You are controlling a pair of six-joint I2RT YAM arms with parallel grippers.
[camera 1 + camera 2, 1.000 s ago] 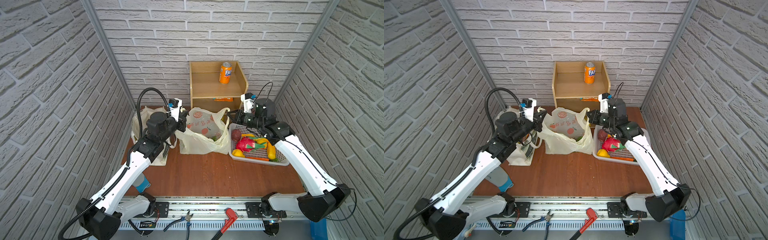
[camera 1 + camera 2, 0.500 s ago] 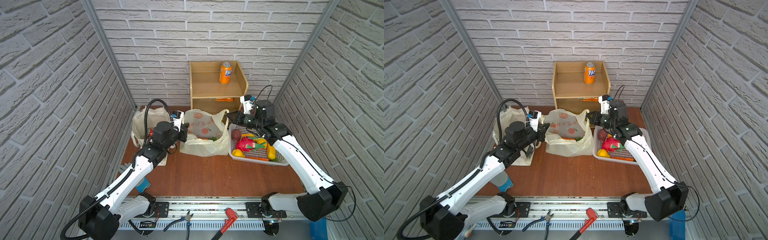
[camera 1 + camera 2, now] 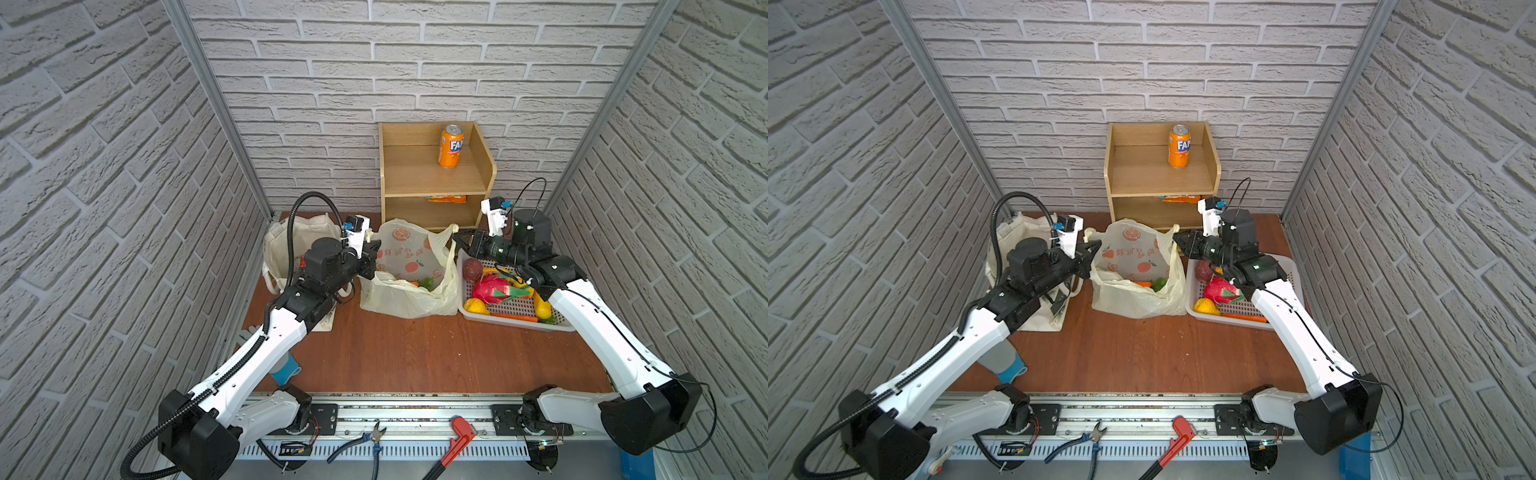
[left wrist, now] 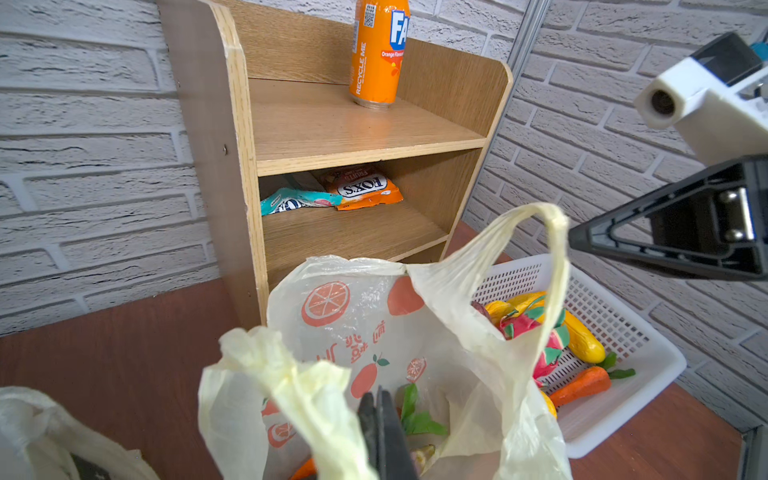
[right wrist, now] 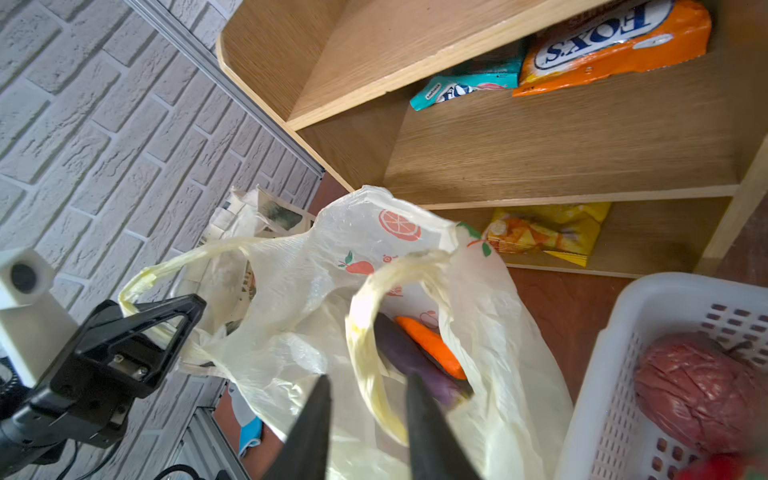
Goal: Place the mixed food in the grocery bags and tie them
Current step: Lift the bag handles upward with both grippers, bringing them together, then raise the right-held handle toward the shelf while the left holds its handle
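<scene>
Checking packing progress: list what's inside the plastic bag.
Inside the bag: a purple aubergine, an orange carrot and green leaves. Its folds cover the bottom, so anything deeper is hidden.

I counted two bags: one plastic carrier bag (image 3: 409, 286) and one canvas tote (image 3: 276, 245). I saw one orange soda can (image 3: 450, 146), one wooden shelf unit (image 3: 415, 174), one white basket (image 3: 519, 323) and three snack packets: an orange packet (image 4: 363, 187), a teal packet (image 4: 295, 200) and a yellow packet (image 5: 544, 232). Inside the carrier bag I made out one aubergine (image 5: 409, 355) and one carrot (image 5: 432, 347). There were two hand tools: one pliers (image 3: 365, 442) and one red wrench (image 3: 455, 442).
</scene>
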